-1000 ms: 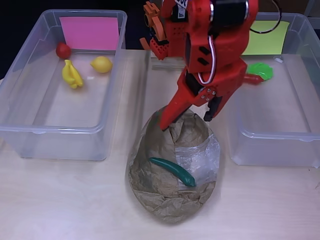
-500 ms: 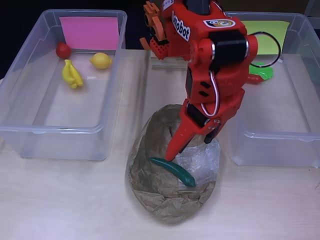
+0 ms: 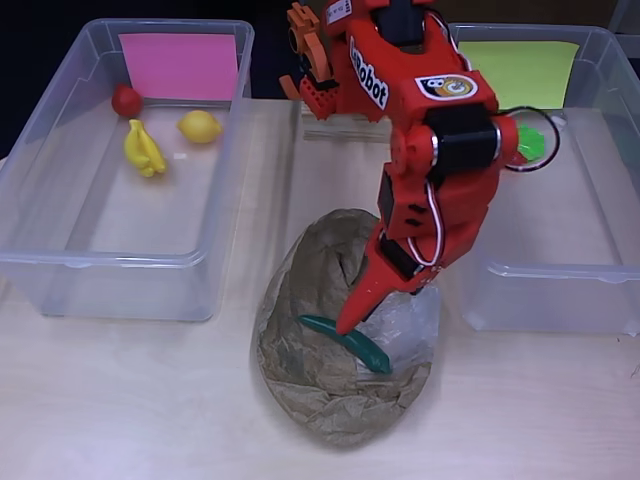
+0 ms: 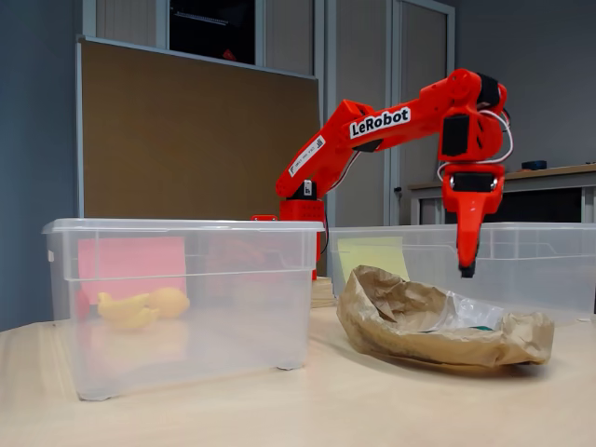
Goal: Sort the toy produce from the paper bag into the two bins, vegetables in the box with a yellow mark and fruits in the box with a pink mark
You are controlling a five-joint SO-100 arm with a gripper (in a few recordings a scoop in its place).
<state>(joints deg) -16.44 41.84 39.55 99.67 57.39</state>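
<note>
Pale wood tabletop (image 3: pixel 120 400) carries two clear bins: the one with the pink mark (image 3: pixel 180 65) holds a red fruit (image 3: pixel 126 100), a banana (image 3: pixel 144 149) and a lemon (image 3: pixel 200 126), while the one with the yellow mark (image 3: pixel 515 70) holds a green vegetable (image 3: pixel 533 142) partly hidden by the red arm (image 3: pixel 420 90). Between them lies the crumpled paper bag (image 3: pixel 320 400) with a green pepper (image 3: pixel 347 341) resting in its opening. The gripper (image 3: pixel 375 295) points down above the bag, one fingertip right by the pepper in the overhead view but clear of the bag in the fixed view (image 4: pixel 466 270); how far its fingers are parted I cannot tell.
</note>
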